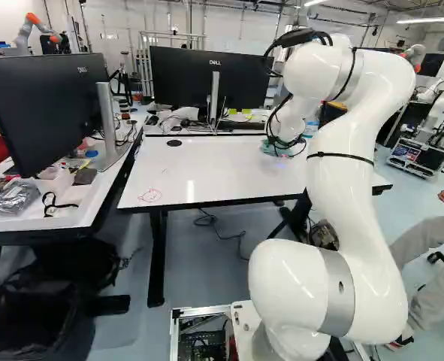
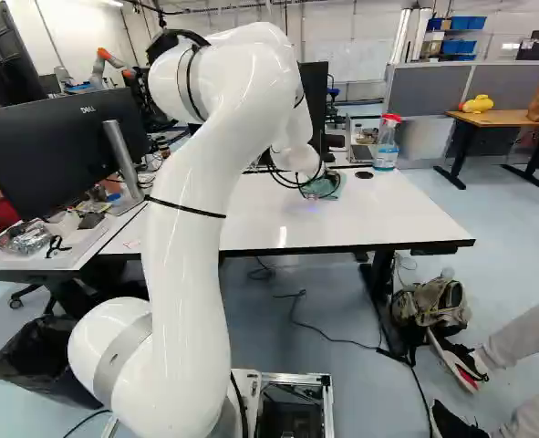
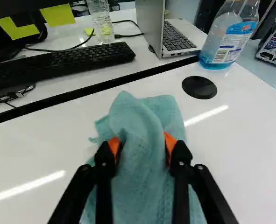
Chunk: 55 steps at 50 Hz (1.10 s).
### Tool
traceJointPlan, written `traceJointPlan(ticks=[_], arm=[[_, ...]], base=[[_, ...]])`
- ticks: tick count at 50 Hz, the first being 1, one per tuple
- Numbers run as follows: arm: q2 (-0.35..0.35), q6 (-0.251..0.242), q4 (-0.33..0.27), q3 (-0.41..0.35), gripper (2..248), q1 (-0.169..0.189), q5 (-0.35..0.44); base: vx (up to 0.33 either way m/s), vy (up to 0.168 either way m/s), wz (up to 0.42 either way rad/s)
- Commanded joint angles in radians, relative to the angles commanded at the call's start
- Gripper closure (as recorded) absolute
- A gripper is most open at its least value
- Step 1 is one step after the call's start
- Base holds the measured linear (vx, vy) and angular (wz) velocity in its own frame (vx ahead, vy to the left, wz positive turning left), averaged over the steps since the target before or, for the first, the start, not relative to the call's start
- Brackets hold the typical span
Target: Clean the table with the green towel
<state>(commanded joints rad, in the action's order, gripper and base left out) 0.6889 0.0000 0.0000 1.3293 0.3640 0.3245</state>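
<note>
Far left of the spray bottle [image 2: 387, 146], and nearer the base, the left base view shows a red scribble [image 1: 150, 195] on the tabletop [image 1: 214, 169]; the wrist view lacks it. The green towel [image 3: 149, 112] is left of the bottle and closer to the base, pinched in the tool [image 3: 142, 146], which only the wrist view shows clearly. Reaching the scribble probably calls for a leftward sweep, away from the bottle.

One green towel [image 3: 142, 140], with other things counted

Two large black monitors [image 1: 49, 105] are standing in the left base view. In the wrist view, one keyboard [image 3: 81, 60], one laptop [image 3: 149, 30], one spray bottle [image 3: 229, 42] and one clear bottle [image 3: 102, 23] are showing; two yellow notes [image 3: 58, 15] are hanging. In the right base view, one yellow toy [image 2: 478, 105] and one bag [image 2: 433, 306] are resting.
</note>
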Motion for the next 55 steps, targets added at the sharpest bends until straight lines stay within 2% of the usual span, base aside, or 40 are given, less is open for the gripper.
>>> traceJointPlan(ticks=[1,5,6,10,11,16,17,38,55], arm=[[0.0,0.0,0.0,0.0,132,0.0,0.0],[0.0,0.0,0.0,0.0,132,0.0,0.0],[0.0,0.0,0.0,0.0,170,0.0,0.0],[0.0,0.0,0.0,0.0,170,0.0,0.0],[0.0,0.0,0.0,0.0,201,0.0,0.0],[0.0,0.0,0.0,0.0,201,0.0,0.0],[0.0,0.0,0.0,0.0,208,0.0,0.0],[-0.029,0.0,0.0,-0.008,208,0.0,0.0],[-0.102,0.0,0.0,-0.066,208,-0.013,0.0]], base=[[0.0,0.0,0.0],[0.0,0.0,0.0],[0.0,0.0,0.0],[0.0,0.0,0.0],[0.0,0.0,0.0],[0.0,0.0,0.0],[0.0,0.0,0.0],[0.0,0.0,0.0],[0.0,0.0,0.0]])
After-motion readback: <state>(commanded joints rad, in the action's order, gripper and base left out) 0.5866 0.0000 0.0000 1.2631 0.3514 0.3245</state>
